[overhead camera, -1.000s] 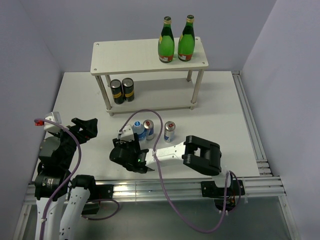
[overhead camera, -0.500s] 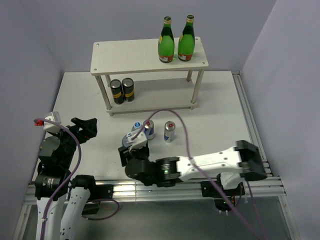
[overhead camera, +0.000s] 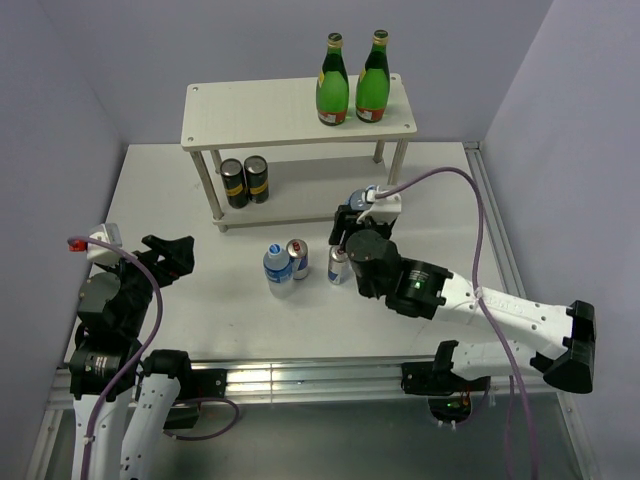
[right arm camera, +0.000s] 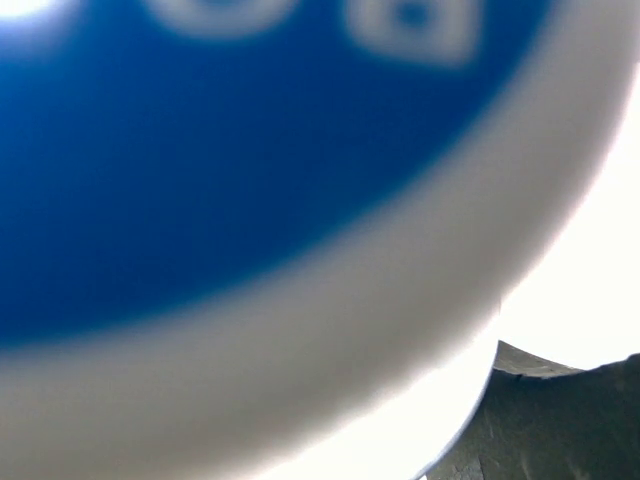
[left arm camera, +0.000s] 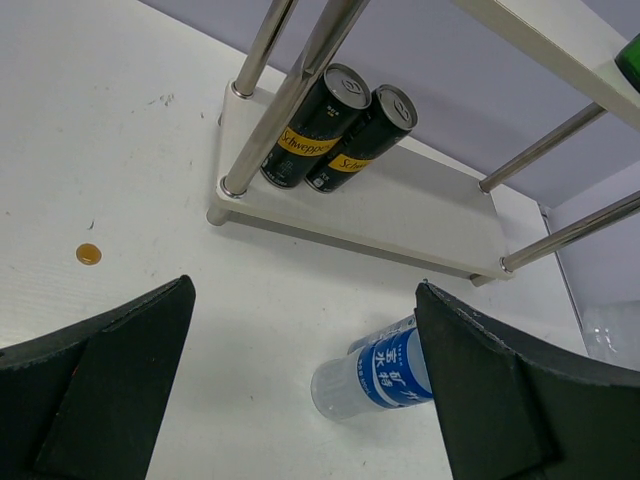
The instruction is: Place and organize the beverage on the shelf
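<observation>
Right gripper [overhead camera: 352, 215] is clamped on a blue-labelled bottle [right arm camera: 260, 200], just near the shelf [overhead camera: 260, 115]; left gripper [left arm camera: 303, 288] gapes empty, near left; second water bottle [overhead camera: 279, 270] and two silver cans [overhead camera: 298, 258] [overhead camera: 339, 263] stand on the table [overhead camera: 170, 200]; green bottles [overhead camera: 332, 85] stand on the top tier, right; black cans [overhead camera: 245, 180] on the lower, left.

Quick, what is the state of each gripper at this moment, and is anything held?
Left gripper: jaws wide open, holding nothing.
Right gripper: closed on a water bottle.
</observation>
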